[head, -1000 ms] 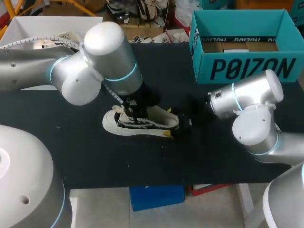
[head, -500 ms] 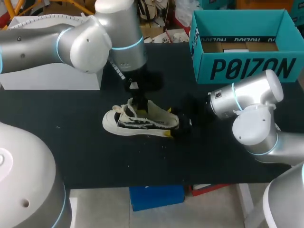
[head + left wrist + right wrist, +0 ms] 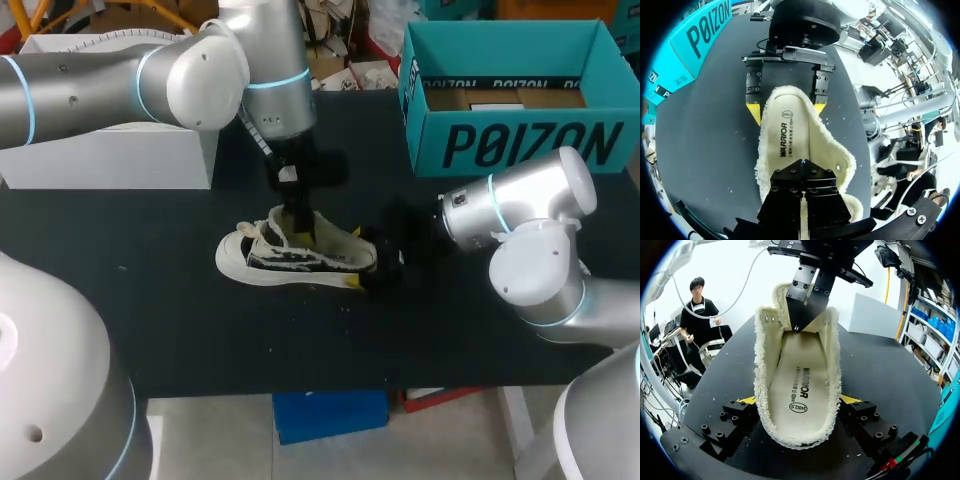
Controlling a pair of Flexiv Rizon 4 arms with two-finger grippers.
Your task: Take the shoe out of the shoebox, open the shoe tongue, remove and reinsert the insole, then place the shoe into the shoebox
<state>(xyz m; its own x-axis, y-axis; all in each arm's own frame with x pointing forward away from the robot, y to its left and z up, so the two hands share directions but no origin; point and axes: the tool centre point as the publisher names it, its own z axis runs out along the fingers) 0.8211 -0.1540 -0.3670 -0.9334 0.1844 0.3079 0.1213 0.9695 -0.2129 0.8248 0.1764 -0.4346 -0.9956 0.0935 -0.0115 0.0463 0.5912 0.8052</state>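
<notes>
**Insole lift with the heel clamped**

Shoe (image 3: 300,255) is found on its sole near the middle of the black table (image 3: 180,320), out of the teal shoebox (image 3: 520,145), which stands well apart at the far right corner. The heel is clamped by the right gripper (image 3: 799,400): in both wrist views a yellow-tipped finger is seen pressed against each side of it. The left gripper (image 3: 802,172) is set down from above into the mouth of the shoe, its fingers pressed together to a point on the heel side of the raised tongue (image 3: 781,295). Whether the front of the insole (image 3: 800,385) is caught between them cannot be told. The insole is seen lying flat inside, ringed by fleecy lining.

The step in hand is judged to be the removal of the insole, the tongue being already opened. A pinch on the insole alone, and not on the lining or tongue, should be confirmed before any pull. The heel clamp should be held firm, so that the shoe is not dragged or tipped. The pull is best made slowly, upward and back toward the heel, so that the insole is peeled out rather than creased. Some drag from the fleece is to be expected. If the whole shoe is seen to rise, the pull should be eased and the pinch reset deeper.
</notes>
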